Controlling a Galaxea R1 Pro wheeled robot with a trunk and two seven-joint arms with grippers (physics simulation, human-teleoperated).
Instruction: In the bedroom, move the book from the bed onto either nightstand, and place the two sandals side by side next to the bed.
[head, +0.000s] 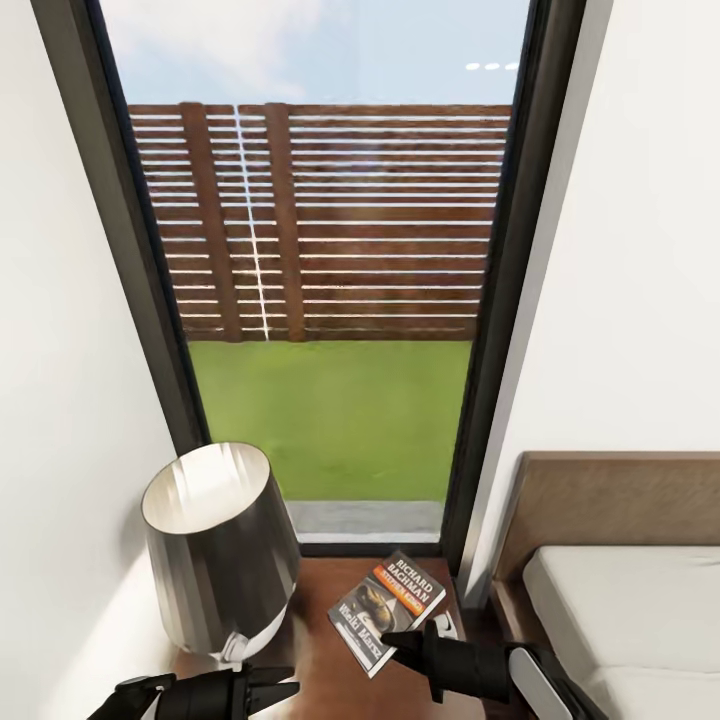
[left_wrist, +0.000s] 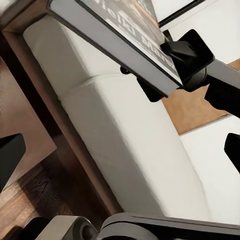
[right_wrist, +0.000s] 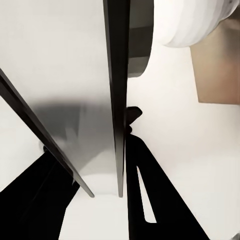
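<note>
In the head view the right tool (head: 405, 640) sits at the lower middle of the frame, closed on the near edge of the book (head: 388, 610). The book is face up over the dark wooden nightstand (head: 330, 660), just in front of the tall window (head: 320, 270); I cannot tell if it already rests on the wood. A silver lamp (head: 220, 550) stands on the nightstand at the lower left, just beside the book. The bed (head: 620, 610) is in the lower right corner. The left tool (head: 285, 686) shows at the bottom edge, below the lamp; whether it is open or closed I cannot tell. In the left wrist view the book (left_wrist: 120, 37) is at the top, pinched between black fingers (left_wrist: 187, 52).
</note>
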